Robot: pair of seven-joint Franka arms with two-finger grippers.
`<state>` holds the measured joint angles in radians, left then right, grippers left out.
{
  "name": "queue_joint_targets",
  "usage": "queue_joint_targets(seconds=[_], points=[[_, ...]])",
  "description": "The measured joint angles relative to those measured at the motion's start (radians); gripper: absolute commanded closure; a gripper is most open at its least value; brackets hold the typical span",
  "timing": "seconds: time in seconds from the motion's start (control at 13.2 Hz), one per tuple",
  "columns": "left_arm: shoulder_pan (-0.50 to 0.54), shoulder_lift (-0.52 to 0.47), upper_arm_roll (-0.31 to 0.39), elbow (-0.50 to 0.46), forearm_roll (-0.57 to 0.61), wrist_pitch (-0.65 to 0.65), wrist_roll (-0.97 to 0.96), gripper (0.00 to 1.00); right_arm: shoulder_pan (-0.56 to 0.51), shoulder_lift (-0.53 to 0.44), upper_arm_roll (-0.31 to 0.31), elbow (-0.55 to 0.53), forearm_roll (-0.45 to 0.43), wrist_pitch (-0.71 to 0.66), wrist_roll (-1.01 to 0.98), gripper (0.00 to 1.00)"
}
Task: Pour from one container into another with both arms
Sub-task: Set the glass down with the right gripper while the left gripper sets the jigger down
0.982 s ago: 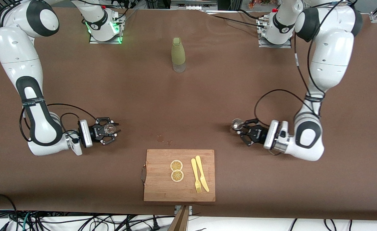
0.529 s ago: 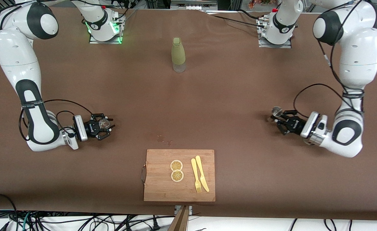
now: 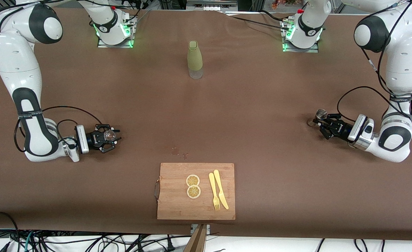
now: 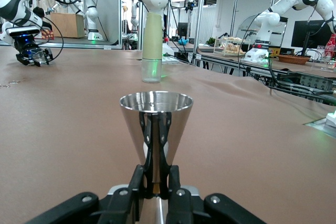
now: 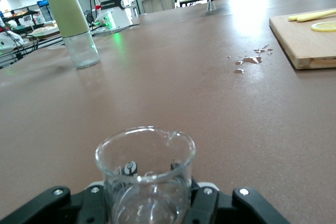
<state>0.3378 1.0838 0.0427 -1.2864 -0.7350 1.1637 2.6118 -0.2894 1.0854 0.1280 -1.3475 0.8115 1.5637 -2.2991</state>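
- Now the left gripper (image 3: 321,120) is low at the left arm's end of the table, and its fingers pinch the waist of the jigger (image 4: 156,124), which stands upright with its base near or on the table.
- The right gripper (image 3: 112,137) is low at the right arm's end, fingers pressed on the glass (image 5: 145,174), also upright.
- Both vessels are well apart; the bottle (image 3: 194,59) stands between the two bases, and drops (image 5: 251,60) lie near the board (image 3: 195,191).
- I judge the step is either just after the grasp or just before setting down.
- If pouring comes next, both arms must lift, meet over the middle, and the jigger must tip over the glass mouth.
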Motion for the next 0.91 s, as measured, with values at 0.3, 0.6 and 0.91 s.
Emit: queue_joint_targets(seconds=[0.3,0.6,0.91], points=[[0.038,0.013,0.000,0.010,0.014,-0.010,0.009,1.00,-0.003,-0.001,-0.026,-0.008,0.005,-0.051,-0.030,0.00],[0.051,0.015,0.000,0.010,0.015,-0.009,0.020,0.83,-0.005,-0.006,-0.093,0.008,0.010,-0.096,-0.032,0.00],[0.066,0.017,0.001,0.010,0.023,-0.009,0.024,0.58,-0.008,-0.006,-0.203,0.121,0.007,-0.182,0.026,0.00]])
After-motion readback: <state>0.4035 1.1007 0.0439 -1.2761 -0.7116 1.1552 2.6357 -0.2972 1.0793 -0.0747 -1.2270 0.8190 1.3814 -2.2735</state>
